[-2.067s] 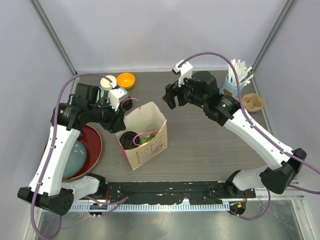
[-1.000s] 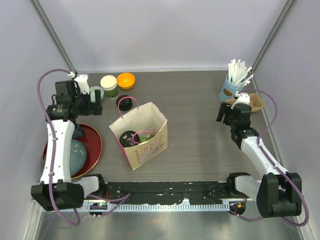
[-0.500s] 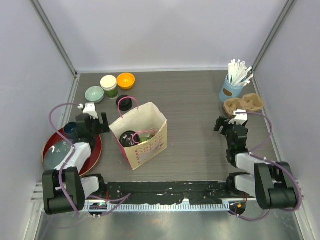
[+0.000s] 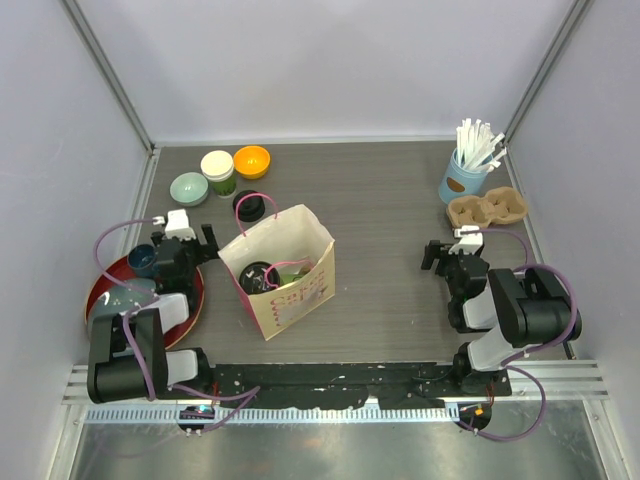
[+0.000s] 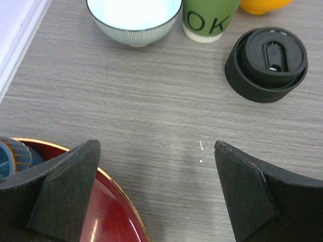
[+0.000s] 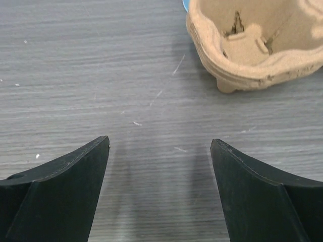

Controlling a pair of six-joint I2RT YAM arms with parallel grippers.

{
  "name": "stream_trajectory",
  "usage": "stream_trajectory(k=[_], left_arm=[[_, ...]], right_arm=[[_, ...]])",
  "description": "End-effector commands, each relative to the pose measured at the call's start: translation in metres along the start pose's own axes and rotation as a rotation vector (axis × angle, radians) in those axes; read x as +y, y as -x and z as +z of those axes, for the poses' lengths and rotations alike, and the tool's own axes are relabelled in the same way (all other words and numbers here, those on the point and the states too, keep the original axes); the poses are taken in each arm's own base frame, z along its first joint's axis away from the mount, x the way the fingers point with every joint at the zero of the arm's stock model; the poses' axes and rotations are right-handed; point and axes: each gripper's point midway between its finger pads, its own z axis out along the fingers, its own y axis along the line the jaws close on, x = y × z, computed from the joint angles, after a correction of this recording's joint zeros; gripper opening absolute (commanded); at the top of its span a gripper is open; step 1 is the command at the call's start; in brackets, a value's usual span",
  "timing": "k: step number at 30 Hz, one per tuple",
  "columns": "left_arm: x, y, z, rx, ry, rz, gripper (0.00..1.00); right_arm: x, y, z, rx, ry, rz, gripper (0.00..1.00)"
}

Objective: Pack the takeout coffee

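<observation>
Overhead, both arms had folded back to their bases from the paper bag (image 4: 295,295), where one lidded cup (image 4: 262,276) apparently sat. At the left wrist, the left claw (image 5: 156,191) gaped empty short of the unpacked green cup (image 5: 209,20) and loose black lid (image 5: 266,63) on the worktop (image 5: 151,111). At the right wrist, the right claw (image 6: 159,191) stood open near a cardboard carrier (image 6: 252,50). Capping and bagging that cup likely remained, demanding a fresh reach.
</observation>
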Motion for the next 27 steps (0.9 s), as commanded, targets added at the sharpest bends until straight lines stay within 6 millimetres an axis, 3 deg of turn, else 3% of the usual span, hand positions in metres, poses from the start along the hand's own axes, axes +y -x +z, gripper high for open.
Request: stream_trajectory(k=[1,5,6,8,10,11,12,13,16,27], left_arm=[[0.001,0.035,-0.002,-0.150,0.005,-0.004,1.00],[-0.008,0.034,-0.014,-0.190,-0.046,-0.027,1.00],[-0.014,0.043,-0.018,-0.240,-0.079,-0.046,1.00],[-0.028,0.040,-0.024,-0.266,-0.160,-0.039,1.00],[-0.028,0.038,-0.018,-0.269,-0.158,-0.068,1.00],[-0.026,0.041,-0.014,-0.280,-0.148,-0.078,1.00],[-0.027,0.031,-0.010,-0.250,-0.153,-0.083,1.00],[-0.030,0.038,-0.011,-0.290,-0.172,-0.072,1.00],[-0.035,0.022,-0.011,-0.277,-0.202,-0.059,1.00],[-0.034,0.024,-0.008,-0.306,-0.196,-0.073,1.00]], right_arm=[[0.003,0.057,0.012,-0.192,0.016,-0.010,0.87],[0.004,0.057,0.017,-0.182,0.025,-0.011,0.87],[0.004,0.057,0.018,-0.179,0.022,-0.011,0.87],[0.003,0.056,0.020,-0.170,0.017,-0.009,0.88],[-0.001,0.057,0.023,-0.160,-0.006,-0.006,0.88],[-0.002,0.056,0.024,-0.156,-0.017,0.000,0.83],[-0.005,0.057,0.025,-0.156,-0.033,0.006,0.90],[-0.006,0.055,0.025,-0.149,-0.038,0.007,0.91],[-0.012,0.055,0.031,-0.125,-0.075,0.017,0.91],[-0.016,0.055,0.032,-0.122,-0.104,0.032,0.93]])
